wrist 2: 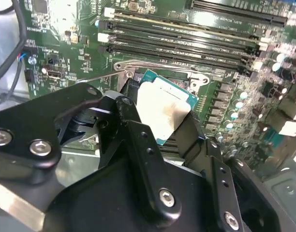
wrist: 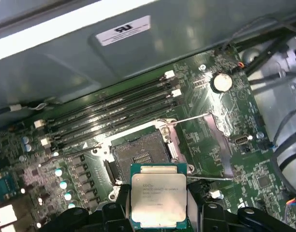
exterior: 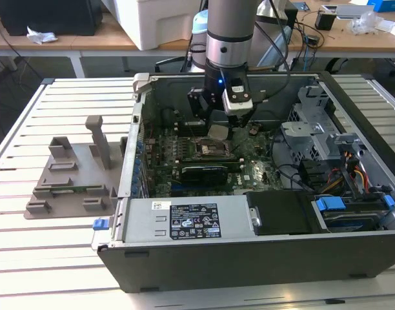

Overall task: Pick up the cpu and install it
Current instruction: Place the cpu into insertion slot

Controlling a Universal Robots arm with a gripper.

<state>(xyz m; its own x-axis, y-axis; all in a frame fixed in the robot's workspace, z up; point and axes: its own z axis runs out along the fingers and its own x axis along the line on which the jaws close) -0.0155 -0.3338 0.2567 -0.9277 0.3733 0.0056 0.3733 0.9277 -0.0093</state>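
Observation:
The cpu [wrist: 158, 195], a flat square chip with a silvery metal top and a thin green edge, hangs between my black fingers [wrist: 118, 205]. My gripper [wrist: 158, 209] is shut on it by two opposite sides. In the exterior view the gripper [exterior: 220, 128] holds the cpu [exterior: 218, 133] inside the open computer case, a little above the motherboard. The open black-framed socket [wrist: 140, 152] lies just beyond the chip, with its metal latch lever [wrist: 189, 119] swung out. In the second wrist view the cpu [wrist 2: 162, 113] sits tilted over the socket frame [wrist 2: 153, 67].
Memory slots [wrist: 109, 113] run beside the socket. The case wall [exterior: 141, 129] stands at the exterior view's left, and a drive cage with cables [exterior: 326, 139] at its right. A power supply [exterior: 191, 219] lies in front. A grey plastic tray [exterior: 71, 177] rests on the slatted table.

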